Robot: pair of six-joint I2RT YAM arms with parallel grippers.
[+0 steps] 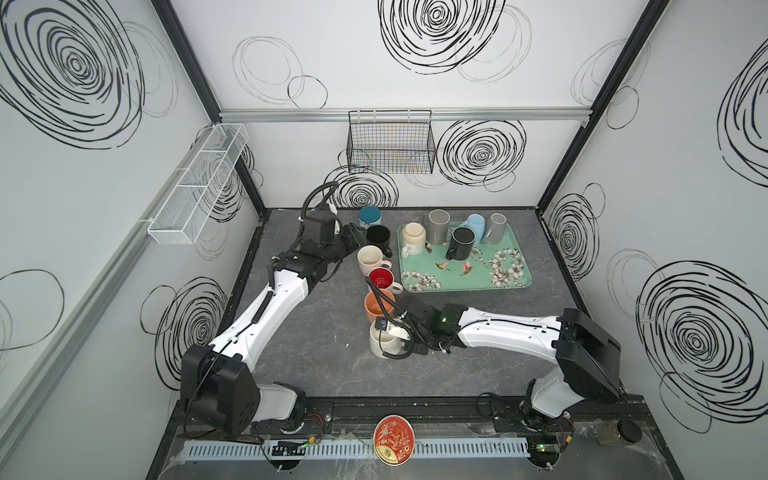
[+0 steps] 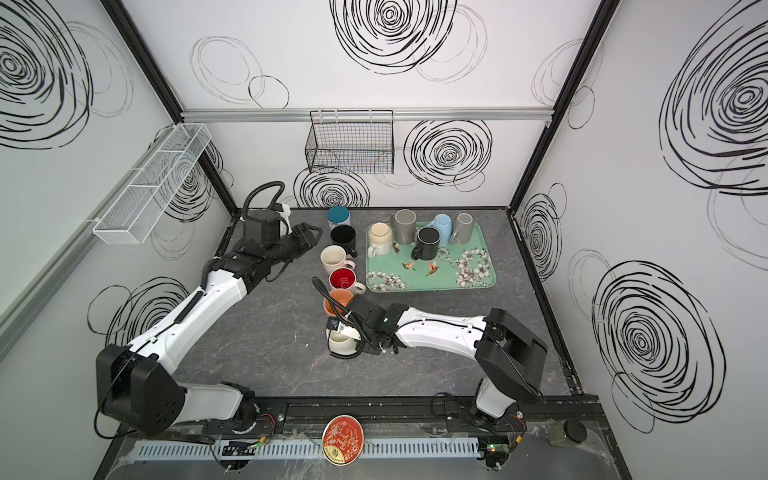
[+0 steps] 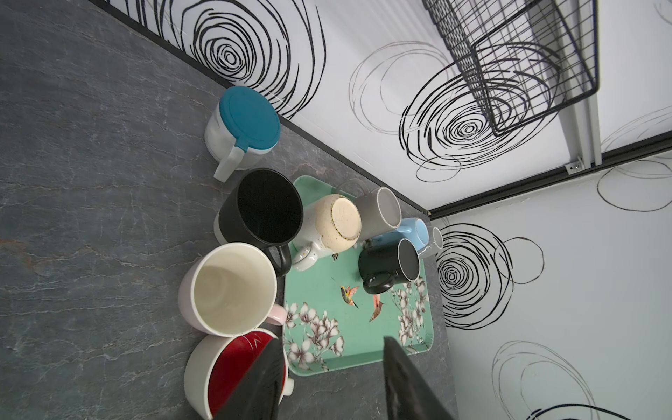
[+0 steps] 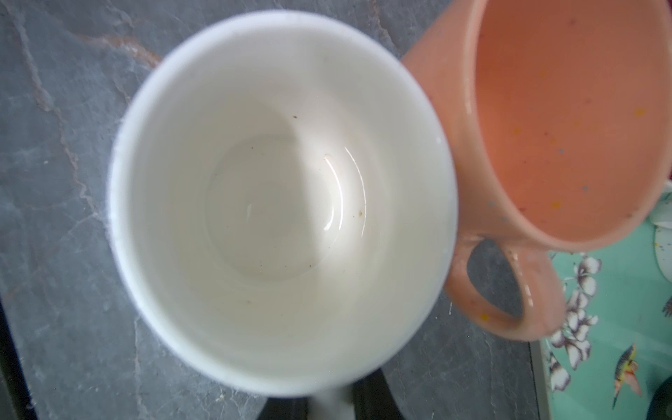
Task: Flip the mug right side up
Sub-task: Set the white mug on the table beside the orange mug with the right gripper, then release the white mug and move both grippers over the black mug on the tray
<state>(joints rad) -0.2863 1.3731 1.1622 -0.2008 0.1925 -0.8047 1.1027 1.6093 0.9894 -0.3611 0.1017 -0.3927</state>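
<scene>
As white mug (image 4: 283, 203) stands upright, R end effector (image 4: 330, 403) grips handle (image 4: 327, 394).

Glossy glazed ceramic gleams inside the white mug (image 4: 283, 203), light glinting off its smooth base — the orange mug (image 4: 567, 123) beside it looks softer, satin and speckled. The counter (image 1: 311, 365) is matt grey, veined like stone. The mint tray (image 1: 457, 280) carries a smooth printed sheen; the black basket (image 1: 390, 145) is thin metal wire.
</scene>
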